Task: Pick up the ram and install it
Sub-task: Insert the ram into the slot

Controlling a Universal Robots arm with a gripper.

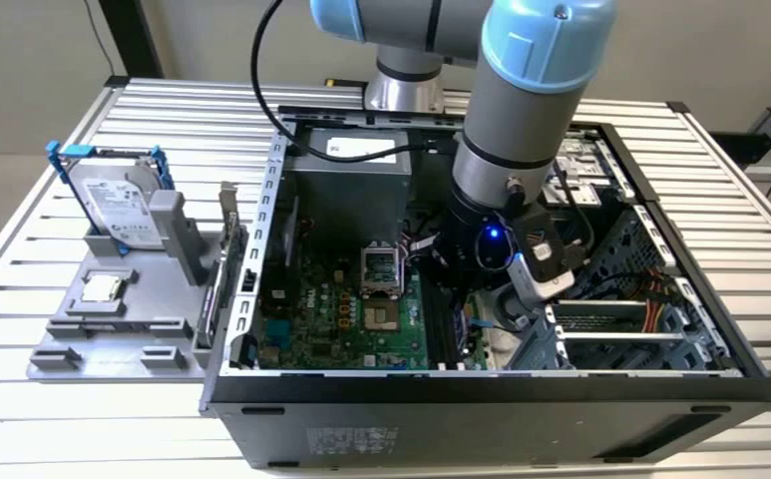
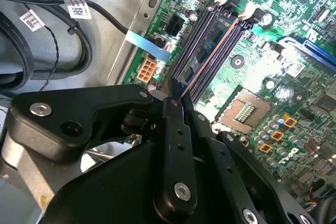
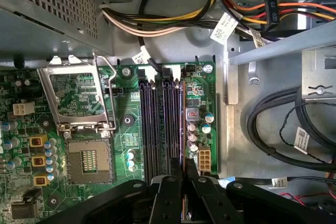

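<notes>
- Ram [image 2: 206,51]: seated edge-down along one of the black memory slots [image 3: 157,129] on the motherboard. In the second wrist view its thin copper-toned top edge runs from the gripper's fingertips toward the white slot latches [image 2: 251,10]. That alignment suggests the insertion stage of the task.
- Computer case [image 1: 492,384]: lies open side up on the slatted table [image 1: 53,200], which gives the arm straight vertical access to the board.
- Robot arm [image 1: 525,110]: reaches down into the case interior, wrist roughly vertical over the slot area, so that force can act along the slot axis.
- Motherboard [image 1: 345,319]: green, flat on the case floor. The empty CPU socket [image 3: 89,163] with its raised metal frame sits beside the slots, apart from the gripper.
- Gray fixture [image 1: 119,309]: stands on the table at the exterior view's left, outside the case. It holds the silver hard drive [image 1: 117,205] in blue brackets and a small square chip [image 1: 99,287], both untouched.
- Gripper [image 2: 176,100]: in both wrist views the two black fingers are drawn nearly together, clamping the near end of the ram between them, directly over the slot end.
- Cable bundles [image 3: 278,124]: lie along the case wall, clear of the slots.
</notes>
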